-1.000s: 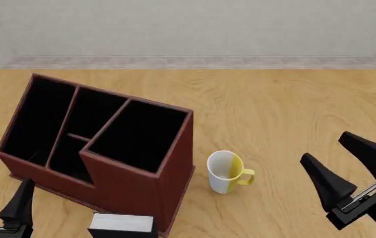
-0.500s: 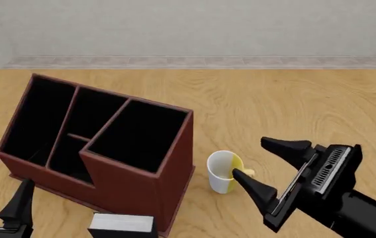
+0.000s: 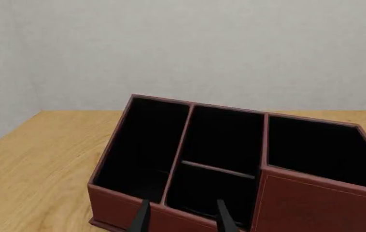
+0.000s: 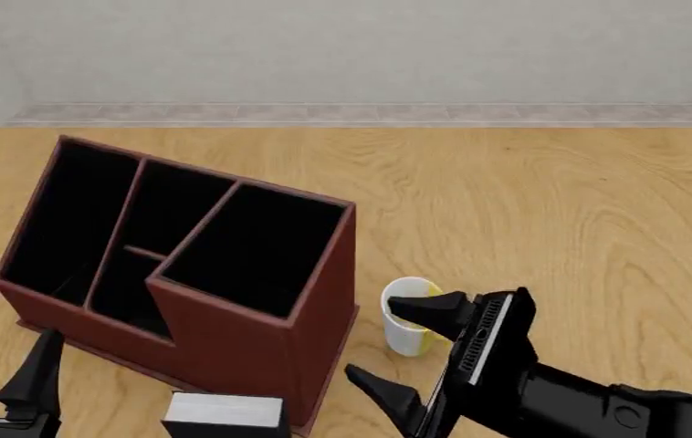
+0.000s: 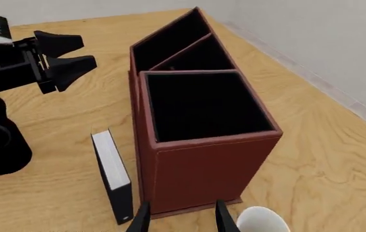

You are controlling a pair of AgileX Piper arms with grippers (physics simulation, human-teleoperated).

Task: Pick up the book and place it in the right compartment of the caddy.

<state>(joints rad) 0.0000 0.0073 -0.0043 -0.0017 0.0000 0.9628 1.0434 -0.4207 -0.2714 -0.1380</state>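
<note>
The thick dark grey-black hardcover book [image 4: 225, 412] [image 5: 112, 176] with white page edges is seen standing on its edge on the light wooden table [image 4: 541, 210], just beside the near wall of the big dark reddish-brown wooden caddy [image 4: 188, 283] [image 5: 199, 140] [image 3: 234, 169]. It is held by neither arm. The caddy's wide right compartment [image 4: 255, 248] [image 5: 202, 104] [image 3: 321, 150] is shown with a dark interior, nothing being visible inside it. A white and yellow mug [image 4: 414, 315] [image 5: 260, 221] is placed just beside the caddy, on its right side. The black right gripper [image 4: 410, 351] is positioned near the caddy's right front corner, in front of the mug, with its jaws spread wide. The black left gripper [image 4: 3, 360] [image 5: 67, 53] is held near the caddy's left front corner, its fingers parted and nothing between them.
</note>
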